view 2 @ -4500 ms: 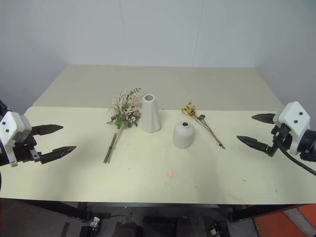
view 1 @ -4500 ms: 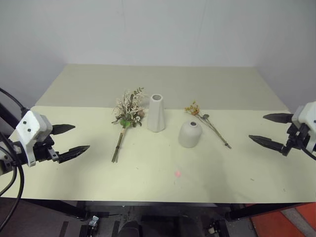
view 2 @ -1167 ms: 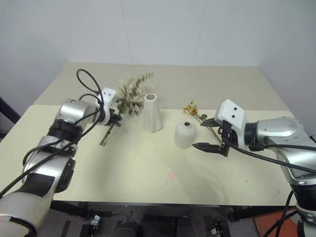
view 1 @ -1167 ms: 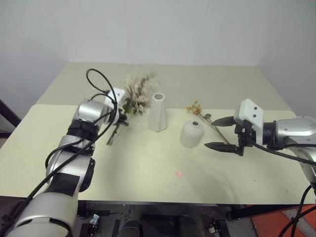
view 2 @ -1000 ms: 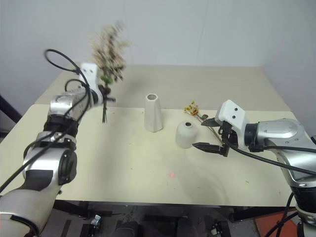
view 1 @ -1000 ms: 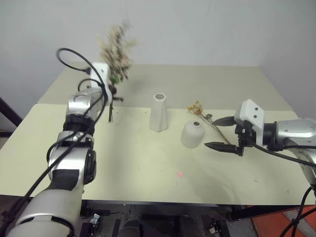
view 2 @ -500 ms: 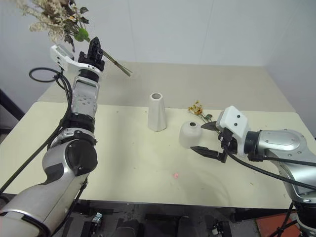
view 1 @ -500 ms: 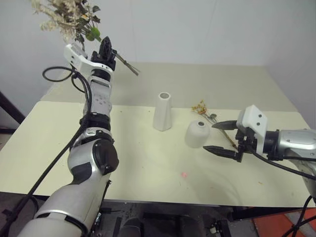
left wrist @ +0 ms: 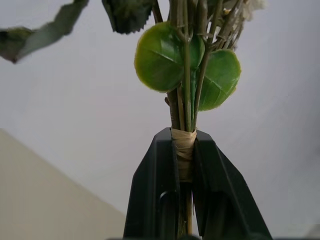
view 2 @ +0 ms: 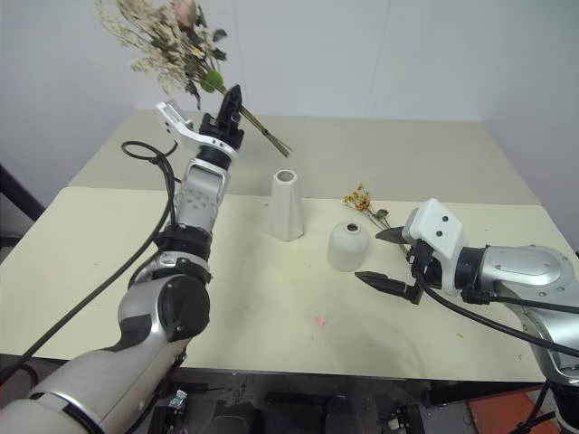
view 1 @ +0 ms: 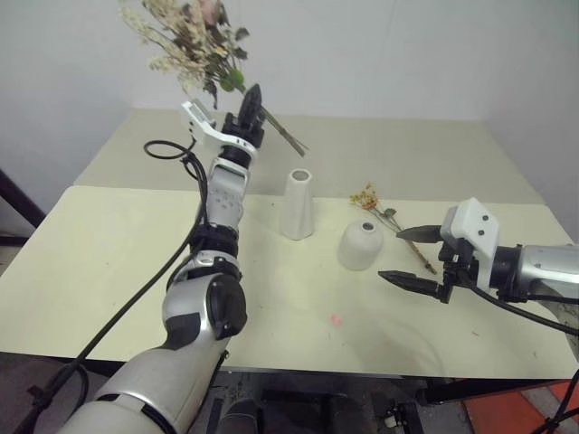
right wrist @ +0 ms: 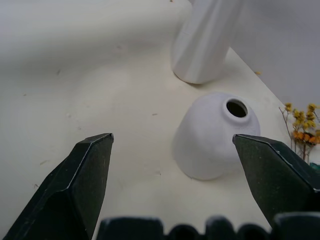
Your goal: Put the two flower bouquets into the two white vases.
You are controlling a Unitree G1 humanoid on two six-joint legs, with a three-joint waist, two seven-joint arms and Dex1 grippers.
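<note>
My left gripper is raised high over the far left of the table, shut on the wrapped stems of the big bushy bouquet. Its cream sprays and pink bloom stand up to the left, and the stem ends slant down toward the tall white vase. The wrapped stems sit clamped between the black fingers. The squat white vase stands right of the tall one. The small yellow-orange sprig lies flat behind it. My right gripper is open just right of the squat vase, low over the table.
The cream table runs wide on both sides of the vases. A small red dot marks the surface near the front. A pale wall stands behind the table.
My left arm has swung right with the big bouquet and rolled, bringing the stem ends nearer the tall vase. The right gripper has hardly moved and stays open.
</note>
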